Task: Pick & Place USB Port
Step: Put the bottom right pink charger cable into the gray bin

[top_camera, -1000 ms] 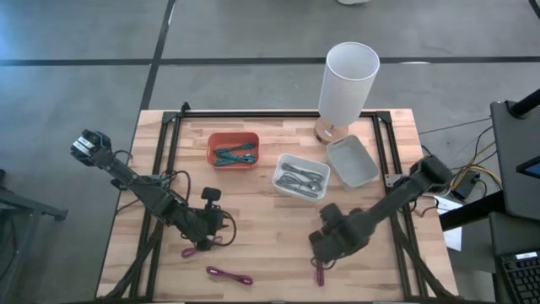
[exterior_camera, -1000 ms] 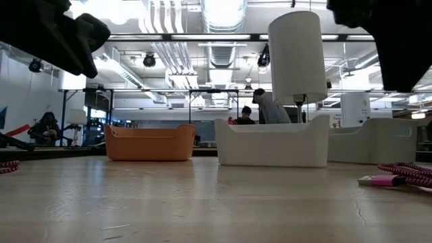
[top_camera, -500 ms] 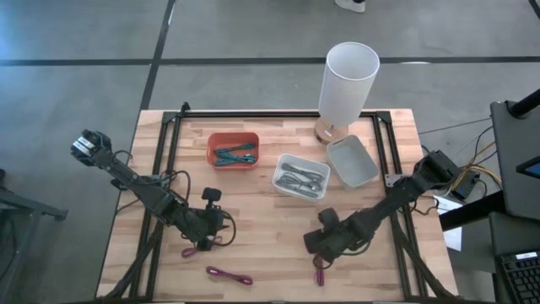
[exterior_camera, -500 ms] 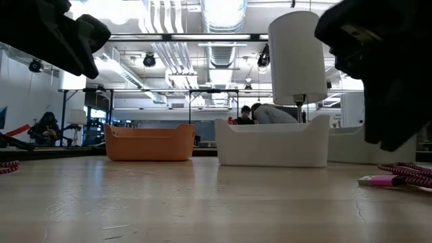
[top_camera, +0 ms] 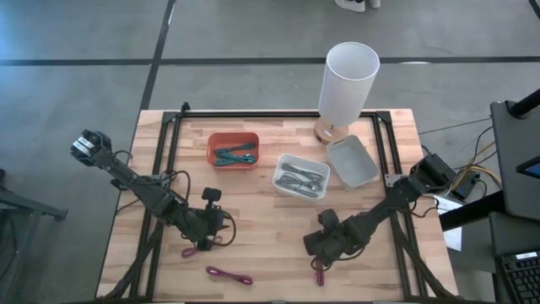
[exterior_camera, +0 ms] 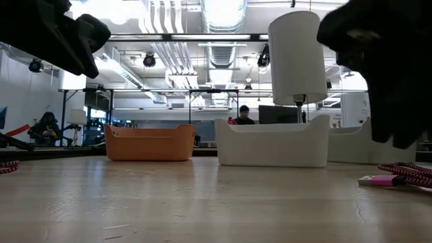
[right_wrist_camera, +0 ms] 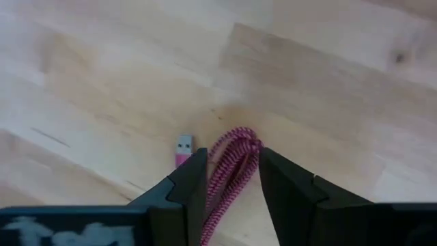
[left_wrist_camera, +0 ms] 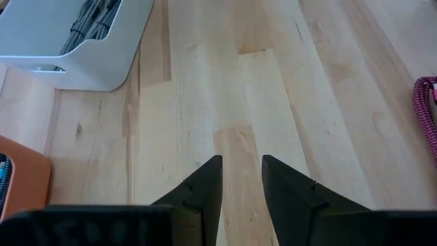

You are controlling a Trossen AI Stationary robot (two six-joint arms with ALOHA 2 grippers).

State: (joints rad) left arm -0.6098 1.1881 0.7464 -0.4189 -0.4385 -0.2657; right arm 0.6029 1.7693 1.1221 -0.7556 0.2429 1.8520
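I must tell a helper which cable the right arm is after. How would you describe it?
Start at the tall white cylinder on the table's far edge, then come straight to the near edge. The pink braided USB cable lies bundled there between the right gripper's open fingers. Two similar pink cables lie further left.

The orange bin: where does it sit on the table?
In the high view the orange bin sits toward the table's far left-centre, just left of the white bin of grey cables.
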